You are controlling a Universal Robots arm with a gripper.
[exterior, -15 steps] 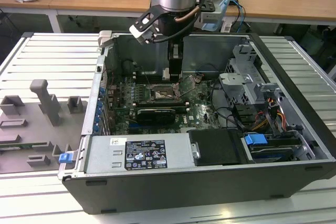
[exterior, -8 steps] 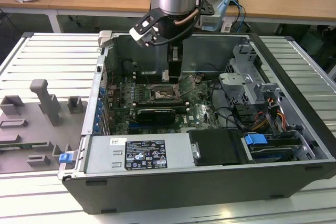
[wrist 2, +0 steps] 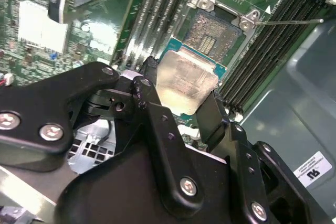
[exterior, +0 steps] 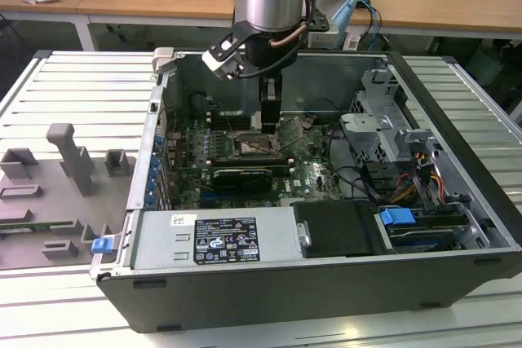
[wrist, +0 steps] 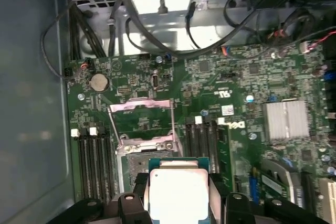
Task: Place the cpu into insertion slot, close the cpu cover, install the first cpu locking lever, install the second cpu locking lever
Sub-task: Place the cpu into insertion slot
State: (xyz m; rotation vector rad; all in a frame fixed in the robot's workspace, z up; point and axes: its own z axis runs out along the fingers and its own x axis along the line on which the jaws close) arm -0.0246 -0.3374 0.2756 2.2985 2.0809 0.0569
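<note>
- Looking at the exterior view first, I see the arm reaching down into the open computer case (exterior: 342, 303). The gripper (exterior: 270, 124) hangs over the motherboard (exterior: 314, 173). The insertion slot (exterior: 253, 146) lies below the fingertips and slightly toward the exterior view's left.
- In the second wrist view the gripper (wrist 2: 184, 85) is closed part-way on the cpu (wrist 2: 189, 77). Its fingers (wrist 2: 155, 108) press two opposite edges, and the silver top faces the camera. The insertion slot (wrist 2: 212, 32) sits just beyond the chip's free edge, with its contact field bare and nothing in it. A thin rod I take for a locking lever (wrist 2: 294, 22) sticks out from the socket's corner over the memory slots (wrist 2: 262, 56).
- In the first wrist view the cpu (wrist: 178, 198) is clamped in the gripper (wrist: 178, 184), and its edge hides part of the insertion slot (wrist: 132, 167). The cpu cover (wrist: 142, 104) is swung open and lies past the slot, so the order outward from the fingers is chip, slot, cover.
- My read is that the chip is held above the board, not seated. It is square, so there is no long axis to match, and its edges run roughly parallel to the socket's. Its centre sits off to one side of the socket's centre, and that offset is what matters here.
</note>
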